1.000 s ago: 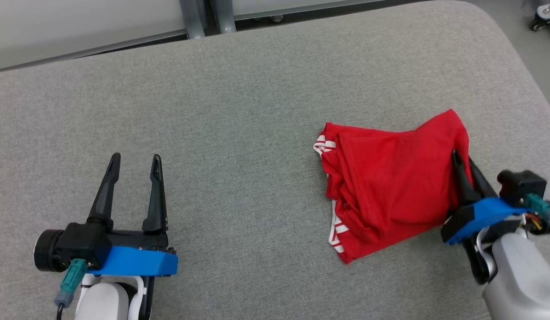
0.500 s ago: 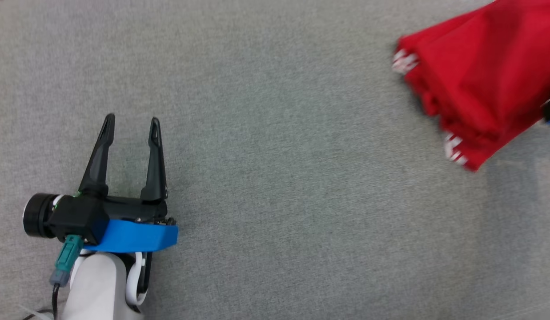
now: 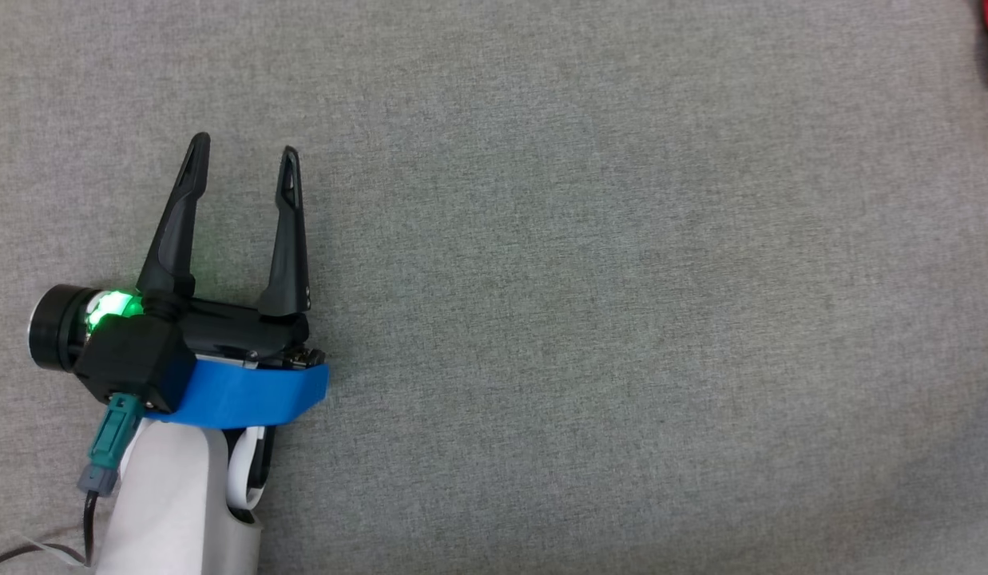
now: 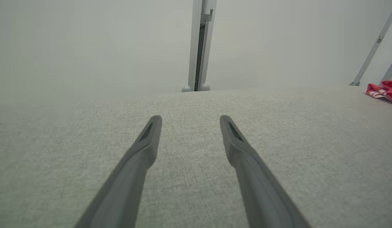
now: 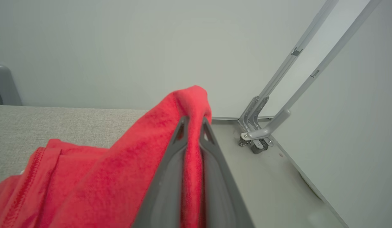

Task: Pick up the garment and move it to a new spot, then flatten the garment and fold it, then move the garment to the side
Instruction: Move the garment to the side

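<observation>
camera further left: left gripper agape, right gripper (wrist view) tight on garment

no readable text, labels, or numbers

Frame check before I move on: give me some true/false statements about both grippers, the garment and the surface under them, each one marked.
1. The right gripper is shut on the red garment. True.
2. The left gripper is open. True.
3. The left gripper pinches a corner of the red garment. False: nothing is between its fingers, and the cloth lies far off to its side.
4. The cloth is plain blue. False: it is red, with white stripes at one edge.
5. The work surface is bare wood. False: it is a grey fabric surface.
</observation>
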